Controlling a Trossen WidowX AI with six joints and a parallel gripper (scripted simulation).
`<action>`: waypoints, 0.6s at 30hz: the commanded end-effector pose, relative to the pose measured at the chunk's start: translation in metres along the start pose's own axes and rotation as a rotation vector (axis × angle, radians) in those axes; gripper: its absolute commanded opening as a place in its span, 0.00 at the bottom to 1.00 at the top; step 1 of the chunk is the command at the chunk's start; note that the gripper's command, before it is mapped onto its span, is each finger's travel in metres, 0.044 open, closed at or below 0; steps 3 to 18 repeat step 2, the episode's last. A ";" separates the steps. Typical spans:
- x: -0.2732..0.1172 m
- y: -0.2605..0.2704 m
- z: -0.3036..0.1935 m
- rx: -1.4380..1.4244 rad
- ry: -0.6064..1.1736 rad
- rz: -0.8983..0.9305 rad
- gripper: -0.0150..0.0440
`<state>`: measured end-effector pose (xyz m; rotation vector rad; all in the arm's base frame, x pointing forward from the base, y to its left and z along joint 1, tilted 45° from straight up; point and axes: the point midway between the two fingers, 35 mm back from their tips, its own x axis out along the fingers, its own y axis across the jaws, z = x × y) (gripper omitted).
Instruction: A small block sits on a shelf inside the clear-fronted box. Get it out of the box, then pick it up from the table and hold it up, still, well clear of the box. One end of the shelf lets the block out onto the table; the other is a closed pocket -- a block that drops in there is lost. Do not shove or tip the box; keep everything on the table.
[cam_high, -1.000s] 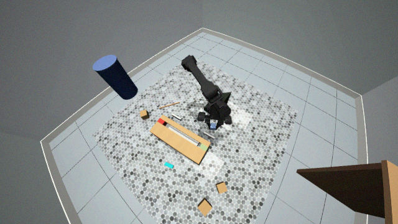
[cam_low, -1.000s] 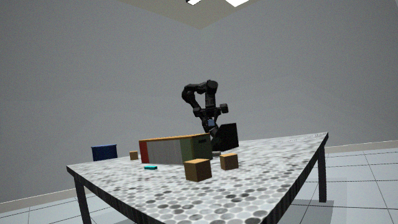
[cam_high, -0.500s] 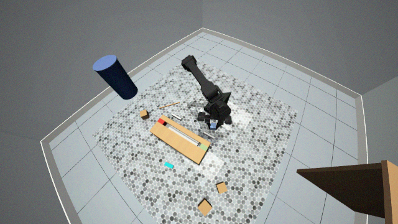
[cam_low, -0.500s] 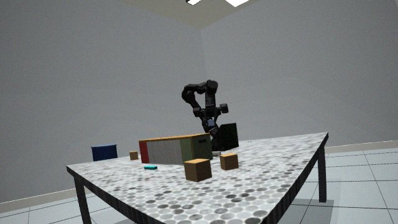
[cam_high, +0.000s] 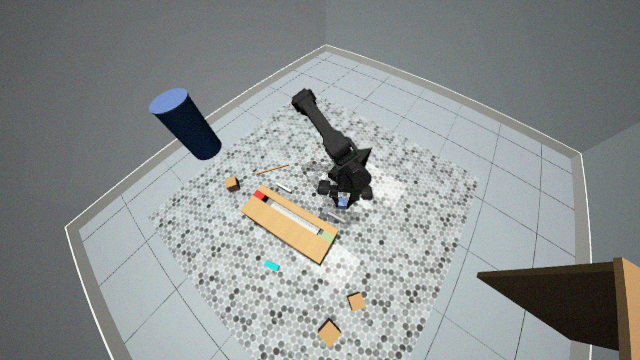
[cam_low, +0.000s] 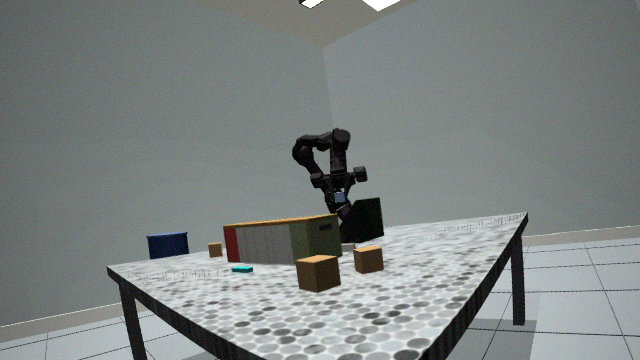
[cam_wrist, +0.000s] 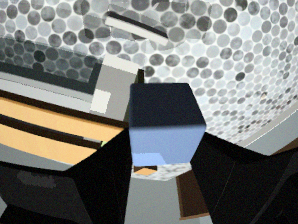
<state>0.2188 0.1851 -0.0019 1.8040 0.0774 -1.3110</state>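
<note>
Seen from above, around the long tan wooden box (cam_high: 280, 226) (cam_low: 262, 245) (cam_wrist: 65, 131) on the grey-and-white dotted table (cam_high: 400, 240) (cam_low: 425, 280) (cam_wrist: 220, 30): thin orange stick (cam_high: 272, 169) between eleven and twelve o'clock, small tan cube (cam_high: 232, 184) (cam_low: 215, 249) at ten, flat cyan block (cam_high: 271, 265) (cam_low: 242, 269) at seven.
</note>
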 end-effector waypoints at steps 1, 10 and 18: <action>0.000 0.000 0.000 -0.006 0.000 -0.004 0.25; 0.000 0.000 0.000 -0.006 0.000 -0.004 0.25; 0.000 0.000 0.000 -0.006 0.000 -0.004 0.25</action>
